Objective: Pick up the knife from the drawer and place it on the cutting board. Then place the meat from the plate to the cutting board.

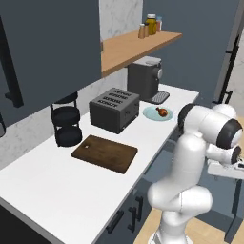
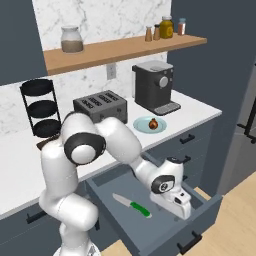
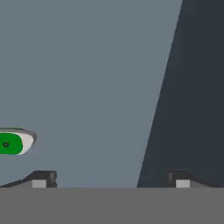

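Observation:
The drawer [image 2: 165, 234] stands pulled out below the counter, and the knife [image 2: 132, 205] lies flat on its floor, green handle toward the front. My gripper [image 3: 111, 179] reaches down into the drawer just to the right of the knife and is open and empty. In the hand view the green handle end [image 3: 9, 143] shows at the left edge, outside the left fingertip [image 3: 41, 178]. The dark wooden cutting board [image 1: 105, 153] lies bare on the counter. The meat [image 1: 163, 112] rests on the pale plate [image 1: 153, 115] beside the toaster.
A dark toaster [image 1: 114, 109] stands behind the board, with a coffee machine [image 1: 144, 78] further right and a black tiered rack [image 1: 66, 125] to the left. A wooden shelf [image 2: 125, 47] with jars hangs above. The drawer's dark front wall [image 3: 192, 87] lies close to the right finger.

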